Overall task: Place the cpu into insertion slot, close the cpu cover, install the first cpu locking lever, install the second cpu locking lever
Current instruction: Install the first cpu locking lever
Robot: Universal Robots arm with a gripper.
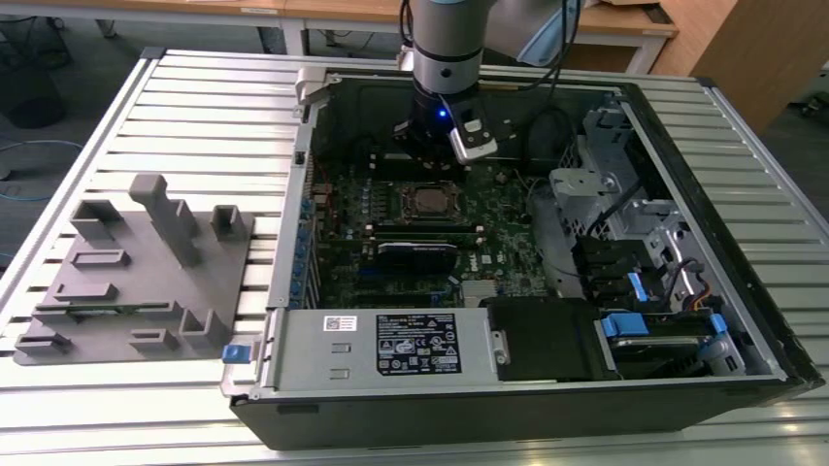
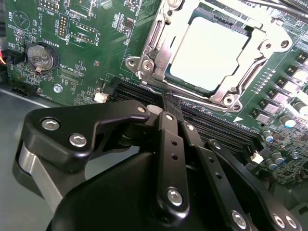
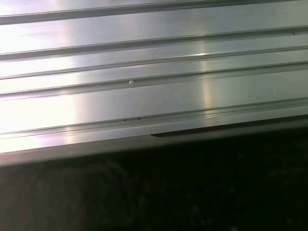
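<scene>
The cpu is seated in the insertion slot, with the cpu cover lowered over it. The hand is held just beside it, fingers together and empty. Whether the cover is locked down cannot be told.

so the cpu is sitting flat in the insertion slot, dull silver top facing up. in the exterior view the slot's on the green board, in the far half of the case. the cpu cover, a thin silvery frame, lies down flat around the cpu's edges, with the top showing through its cut-out
</scene>
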